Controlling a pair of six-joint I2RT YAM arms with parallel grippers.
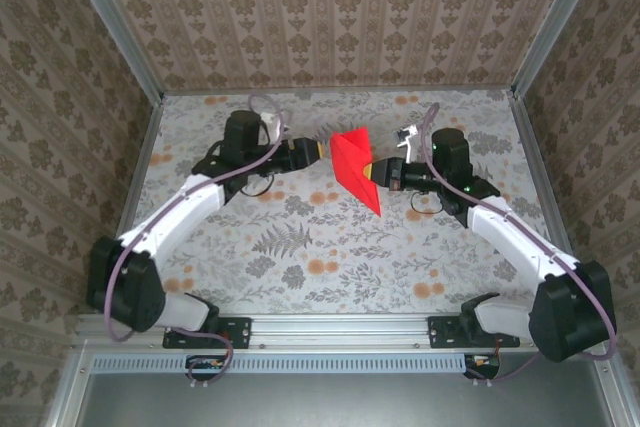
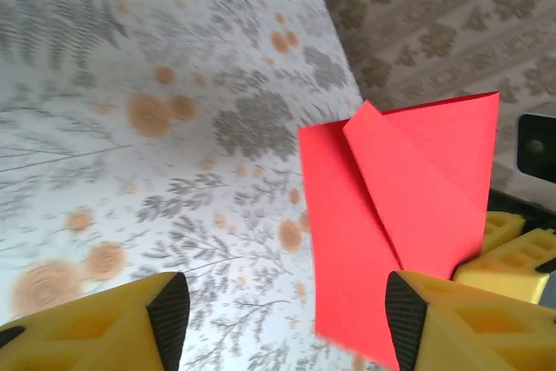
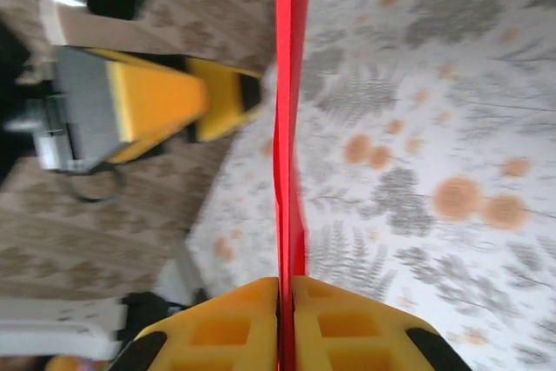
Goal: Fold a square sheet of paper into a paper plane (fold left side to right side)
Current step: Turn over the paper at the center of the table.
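Red sheet of paper point(image 1: 355, 162) (creased, upright), was pinched in right gripper point(image 3: 285, 301), left gripper point(image 2: 287, 310) stood released alongside.

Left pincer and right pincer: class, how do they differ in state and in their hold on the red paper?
The left pincer stands wide open, while the right pincer is shut. The right pincer clamps the red paper, seen edge-on from its wrist; the left pincer clamps nothing. Both are yellow with black tips and face the paper from opposite sides.
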